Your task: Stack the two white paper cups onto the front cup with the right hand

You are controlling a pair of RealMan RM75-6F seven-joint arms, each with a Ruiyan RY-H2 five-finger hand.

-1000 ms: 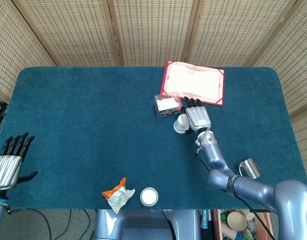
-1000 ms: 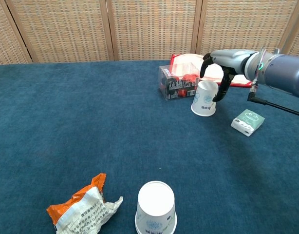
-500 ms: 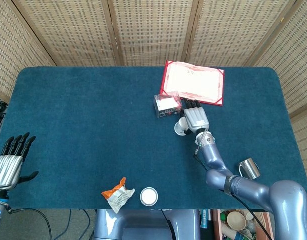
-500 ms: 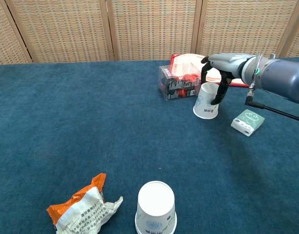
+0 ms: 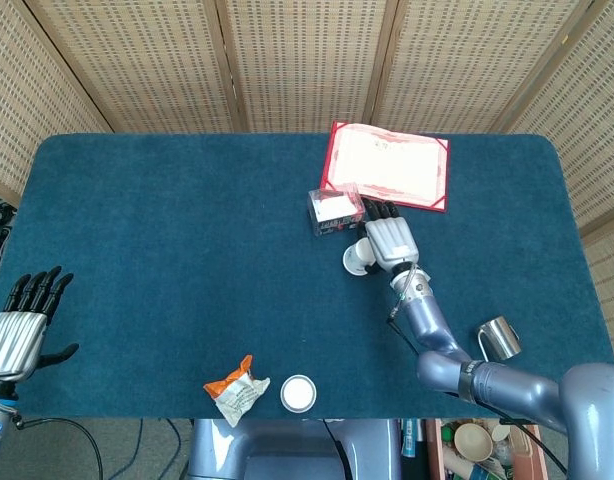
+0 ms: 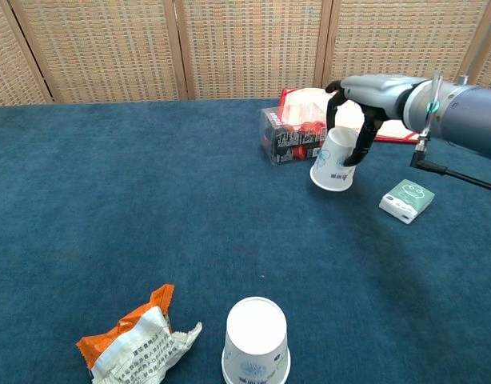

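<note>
Item 1: right hand [image 6: 351, 120], reaching in from the 3 o'clock side of the chest view; its dark fingers [image 6: 362, 142] are wrapping over the top and side of a white paper cup [image 6: 335, 161] and grasping it. The cup is upside down, tilting with its rim toward the camera, and appears to be lifting clear of the cloth. In the head view the same hand [image 5: 389, 238] is covering most of that cup [image 5: 356, 259], which is showing only at the hand's 8 o'clock edge.

Item 2: front cup [image 6: 256, 342], white paper, standing upside down at 6 o'clock of the chest view, well apart from the held cup. In the head view it is sitting near the table's front edge [image 5: 298, 393].

Item 3: left hand [image 5: 20, 324], hanging off the table's 8 o'clock corner in the head view, released, fingers apart, holding nothing.

Item 4: blue table [image 5: 167, 260], carrying everything listed.

Item 5: orange-and-white crumpled wrapper [image 6: 137, 339], lying just beside the front cup at its 9 o'clock.

Item 6: clear box with red contents [image 6: 292, 137], sitting just beside the held cup at its 10 o'clock.

Item 7: red-bordered folder [image 5: 389, 167], lying behind the box.

Item 8: small pale green packet [image 6: 407, 199], lying at 4 o'clock of the held cup.

Item 9: metal mug [image 5: 499, 337], sitting at the table's right front edge.
</note>
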